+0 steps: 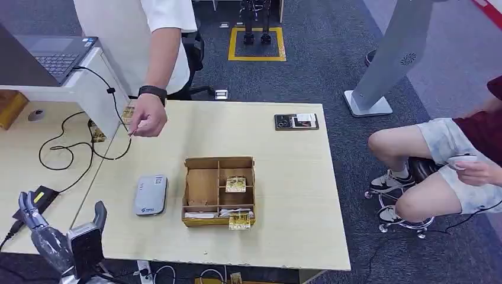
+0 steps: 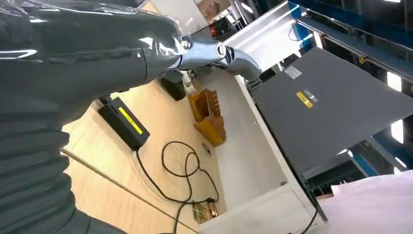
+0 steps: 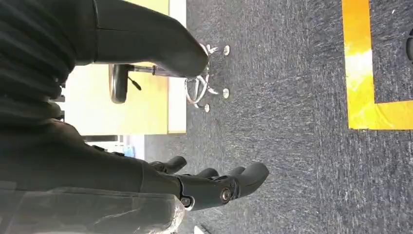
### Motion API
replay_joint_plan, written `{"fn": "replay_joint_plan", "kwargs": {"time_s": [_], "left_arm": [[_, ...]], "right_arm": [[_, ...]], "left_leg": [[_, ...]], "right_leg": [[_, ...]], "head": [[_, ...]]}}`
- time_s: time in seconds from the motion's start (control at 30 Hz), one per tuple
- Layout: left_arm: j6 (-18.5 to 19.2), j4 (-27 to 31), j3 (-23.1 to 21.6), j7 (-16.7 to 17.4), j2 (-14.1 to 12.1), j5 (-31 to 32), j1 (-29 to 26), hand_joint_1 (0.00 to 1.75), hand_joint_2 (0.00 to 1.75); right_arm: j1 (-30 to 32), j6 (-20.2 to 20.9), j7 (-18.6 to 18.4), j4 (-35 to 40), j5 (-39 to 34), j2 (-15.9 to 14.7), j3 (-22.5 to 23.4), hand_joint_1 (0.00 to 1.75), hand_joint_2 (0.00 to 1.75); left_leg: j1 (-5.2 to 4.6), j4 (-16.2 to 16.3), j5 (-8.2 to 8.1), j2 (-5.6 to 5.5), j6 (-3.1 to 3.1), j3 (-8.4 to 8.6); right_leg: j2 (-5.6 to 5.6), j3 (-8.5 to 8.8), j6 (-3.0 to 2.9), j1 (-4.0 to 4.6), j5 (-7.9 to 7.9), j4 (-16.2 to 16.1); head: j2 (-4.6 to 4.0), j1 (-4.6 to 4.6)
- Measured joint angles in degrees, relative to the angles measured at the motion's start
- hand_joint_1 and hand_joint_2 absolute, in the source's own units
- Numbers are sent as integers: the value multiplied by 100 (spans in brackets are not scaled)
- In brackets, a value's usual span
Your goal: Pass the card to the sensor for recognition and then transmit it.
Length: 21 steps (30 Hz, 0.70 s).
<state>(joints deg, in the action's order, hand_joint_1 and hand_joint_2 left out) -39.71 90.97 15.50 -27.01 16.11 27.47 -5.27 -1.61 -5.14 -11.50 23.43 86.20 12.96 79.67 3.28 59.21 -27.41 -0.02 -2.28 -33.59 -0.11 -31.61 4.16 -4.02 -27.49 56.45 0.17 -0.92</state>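
A grey card sensor (image 1: 150,195) lies flat on the wooden table (image 1: 296,195), left of a cardboard sorting box (image 1: 218,190). One yellow-printed card (image 1: 235,184) sits in a compartment of the box and another (image 1: 239,221) leans at its front edge. My left hand (image 1: 56,234) is raised at the table's near left corner, fingers apart and holding nothing, well short of the sensor. One finger (image 2: 214,51) stretches out in the left wrist view. My right hand (image 3: 204,187) hangs over grey carpet, thumb (image 3: 160,46) and fingers spread, with nothing in it.
A standing person's hand (image 1: 148,118) hovers over the table's far left part. A black device (image 1: 296,121) lies at the far right. A laptop (image 1: 53,53), cables (image 1: 65,148) and a black adapter (image 1: 41,195) occupy the left desk. A seated person (image 1: 450,165) is at the right.
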Motion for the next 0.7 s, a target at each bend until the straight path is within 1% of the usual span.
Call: {"fn": "replay_joint_plan", "kwargs": {"time_s": [0.1, 0.17, 0.2, 0.27, 0.3, 0.37, 0.47, 0.5, 0.7], "left_arm": [[0, 0, -31, -77, 0, 153, 29, 0, 175], [0, 0, -63, -166, 2, 416, 105, 0, 175], [0, 0, -66, -227, 2, 658, 145, 0, 175], [0, -2, -59, -297, 13, 1363, 234, 0, 175], [0, -11, -50, -230, 11, 1779, 275, 0, 175], [0, -64, -31, 27, -2, 2576, 408, 0, 175], [0, -175, -18, 334, -37, 3273, 619, 0, 175], [-2, -231, -17, 465, -44, 3418, 703, 0, 175], [-2, -231, -17, 465, -44, 3418, 703, 0, 175]], "right_arm": [[-1, -4, 7, -4, 94, -2, 2, 0, 175], [-7, -22, 11, -24, 157, -2, 0, 0, 175], [-11, -35, 15, -37, 203, -2, 0, 0, 175], [-17, -66, 17, -107, 269, -26, -2, 0, 175], [-25, -81, 20, -146, 306, -41, -6, 0, 175], [-39, -112, 31, -249, 341, -92, -31, 0, 175], [-54, -142, 63, -382, 391, -177, -94, 0, 175], [-61, -153, 68, -424, 391, -212, -116, 0, 175], [-61, -153, 68, -424, 391, -212, -116, 0, 175]], "left_leg": [[0, 0, 0, -1, 0, 0], [0, 0, 0, -1, 0, 0], [0, 0, 0, 1, 0, 1], [0, 0, 1, 1, 0, 1], [0, 0, 1, 1, 0, 1], [0, 0, 1, 1, 0, 1], [0, 0, 1, 1, 0, 1], [0, 0, 1, 1, 0, 1], [0, 0, 1, 1, 0, 1]], "right_leg": [[-2, -1, 0, 0, 0, 0], [-2, 0, 0, 0, 0, 0], [1, -1, 0, 0, 1, 0], [0, 0, 0, 0, 1, 0], [1, 0, 0, 0, 1, 0], [1, 0, 0, 0, 1, 0], [1, 0, 0, 0, 2, 0], [1, 1, 0, 0, 2, 0], [1, 1, 0, 0, 2, 0]], "head": [[0, 0], [0, 0], [0, 0], [0, 2], [0, 0], [0, 2], [0, 2], [0, 0], [0, 0]]}}
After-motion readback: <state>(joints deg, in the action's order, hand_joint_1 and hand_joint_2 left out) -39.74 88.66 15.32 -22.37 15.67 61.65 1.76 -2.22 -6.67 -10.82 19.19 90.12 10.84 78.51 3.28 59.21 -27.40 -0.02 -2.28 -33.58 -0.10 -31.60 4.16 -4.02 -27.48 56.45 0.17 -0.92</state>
